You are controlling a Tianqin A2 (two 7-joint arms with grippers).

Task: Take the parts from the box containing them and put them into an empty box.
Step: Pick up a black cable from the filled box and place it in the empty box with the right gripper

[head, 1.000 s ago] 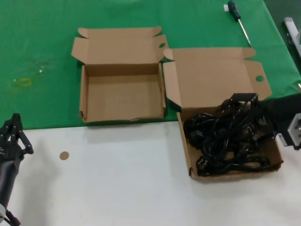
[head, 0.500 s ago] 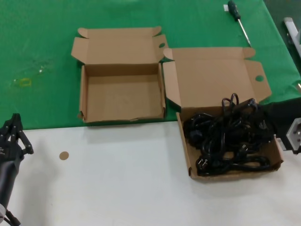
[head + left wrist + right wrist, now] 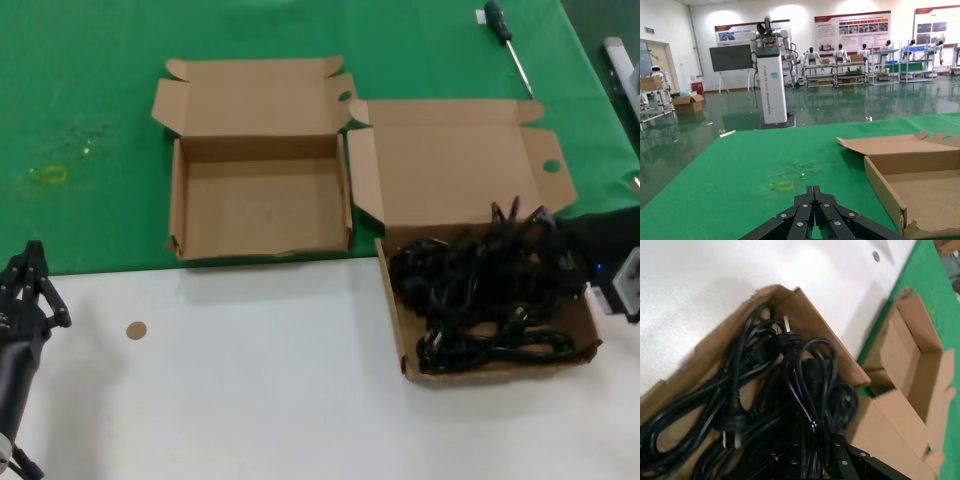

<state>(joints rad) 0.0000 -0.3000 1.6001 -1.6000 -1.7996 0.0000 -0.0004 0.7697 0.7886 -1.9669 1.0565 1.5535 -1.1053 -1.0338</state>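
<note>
The parts, black coiled power cords (image 3: 480, 300), lie tangled in the wide low cardboard box (image 3: 400, 330) at the right, whose flap has a round hole. My right gripper (image 3: 546, 236) reaches into that box from the right, by its far right corner. In the right wrist view this right gripper (image 3: 812, 456) is shut on cord strands (image 3: 810, 375) that loop up from the pile. The empty box (image 3: 178, 210), narrower with taller walls, stands open to the left of it. My left gripper (image 3: 30, 290) is parked at the near left, its fingertips (image 3: 809, 191) shut on nothing.
A green-handled screwdriver (image 3: 505, 38) lies on the green cloth behind the right box. A small brown disc (image 3: 136, 329) sits on the white tabletop near the left arm. A yellow mark (image 3: 50, 175) is on the cloth at the left.
The right gripper's finger linkages, seen spread over the cords a second ago, have sunk into the pile. A few cord loops now stand up at the box's far right corner. The left arm has not moved.
</note>
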